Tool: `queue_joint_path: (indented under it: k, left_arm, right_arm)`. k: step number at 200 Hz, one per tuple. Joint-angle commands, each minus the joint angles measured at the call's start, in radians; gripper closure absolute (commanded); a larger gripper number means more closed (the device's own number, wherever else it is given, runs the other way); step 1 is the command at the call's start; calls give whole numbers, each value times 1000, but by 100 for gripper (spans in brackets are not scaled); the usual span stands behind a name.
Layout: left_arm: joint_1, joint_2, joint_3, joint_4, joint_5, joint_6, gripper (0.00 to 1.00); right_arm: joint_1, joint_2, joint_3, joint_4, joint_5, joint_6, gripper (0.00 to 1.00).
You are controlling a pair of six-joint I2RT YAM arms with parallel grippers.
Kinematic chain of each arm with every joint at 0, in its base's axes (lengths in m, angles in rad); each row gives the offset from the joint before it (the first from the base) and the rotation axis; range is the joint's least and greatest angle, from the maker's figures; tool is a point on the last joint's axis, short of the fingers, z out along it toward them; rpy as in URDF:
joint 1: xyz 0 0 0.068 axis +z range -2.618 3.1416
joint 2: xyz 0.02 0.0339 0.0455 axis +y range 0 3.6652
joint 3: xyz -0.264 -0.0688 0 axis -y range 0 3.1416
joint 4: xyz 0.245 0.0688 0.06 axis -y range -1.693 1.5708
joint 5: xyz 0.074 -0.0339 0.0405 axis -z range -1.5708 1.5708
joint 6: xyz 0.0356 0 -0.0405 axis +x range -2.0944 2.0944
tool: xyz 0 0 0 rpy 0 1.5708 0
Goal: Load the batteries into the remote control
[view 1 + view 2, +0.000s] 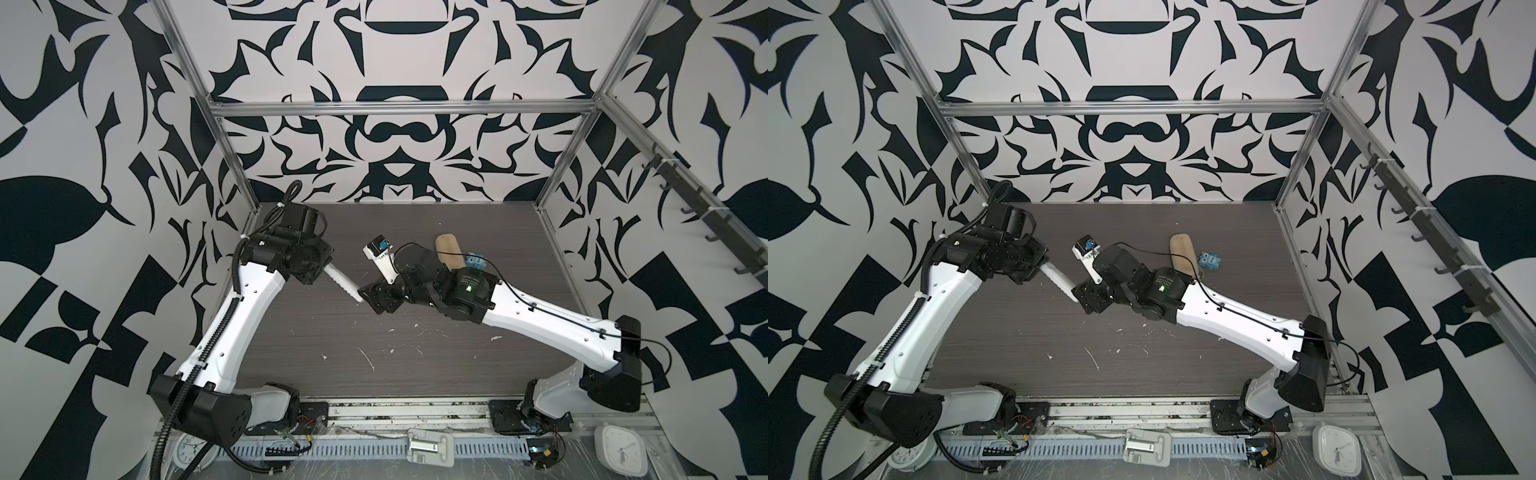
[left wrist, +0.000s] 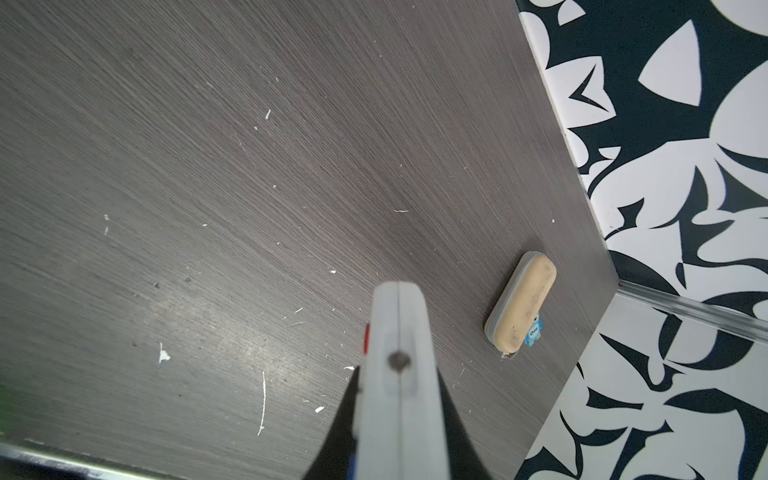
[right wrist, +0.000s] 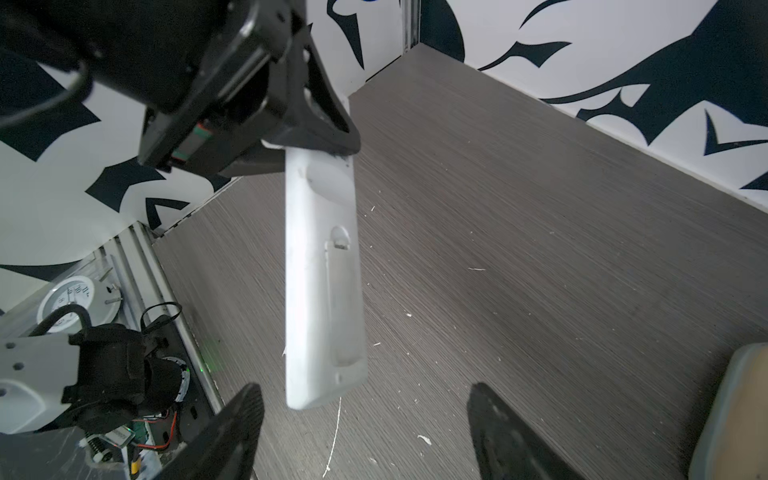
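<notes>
**Figure. Two-arm cell, seen from above and from both wrists.**

The left gripper (image 1: 322,270) was closed tightly on one end of the remote control (image 1: 343,284). It held the remote clear of the dark wood-grain table (image 1: 415,365), just to the 9 o'clock side of the table's middle in both top views. The remote's long axis ran from the gripped end at 10 o'clock to the free end at 4 o'clock.

In the right wrist view the remote's plain white back faced the camera. A long battery bay panel (image 3: 343,299) ran along one edge toward the free end. The panel looked seated, so nothing inside the bay could be seen. In the left wrist view a red mark (image 2: 366,340) showed on the remote's side, nearer the free end.

The right gripper (image 3: 365,388) stood at the remote's free end with its jaws spread wide, holding nothing. In its wrist view that end lay between the two fingers and neither finger touched it. The top views were too coarse to judge contact.

One container lay on the table, a beige oblong case (image 1: 449,249) with a grey rim, at 1 o'clock from the table's middle. It lay flat with its beige face up, and none of its interior showed. A small blue item (image 1: 476,261) lay just beside the case at its 4 o'clock. A few white scraps (image 1: 368,359) were scattered over the table toward 6 o'clock.
</notes>
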Motion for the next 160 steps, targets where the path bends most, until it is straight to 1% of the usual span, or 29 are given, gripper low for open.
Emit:
queue_joint_path:
  k: [1,42,92,112,140,149,160]
  left_arm:
    - [0,21,35,-67,9,-46,100]
    - [1,36,30,-50,48,-63,100]
    - [-1,39,16,-27,76,-74,100]
    - [-3,35,9,-27,75,-73,100]
    - [-7,28,-10,-25,80,-74,100]
    - [-8,26,-17,-23,80,-76,100]
    - [-10,22,-24,-21,77,-80,100]
  right_arm:
    - [4,18,10,54,-45,-34,19]
    - [4,64,19,32,-44,-97,26]
    - [4,108,30,55,5,-115,33]
    - [5,126,46,49,27,-116,41]
    - [4,125,44,51,43,-125,64]
    - [5,124,41,51,45,-125,68]
    - [5,122,38,53,45,-125,71]
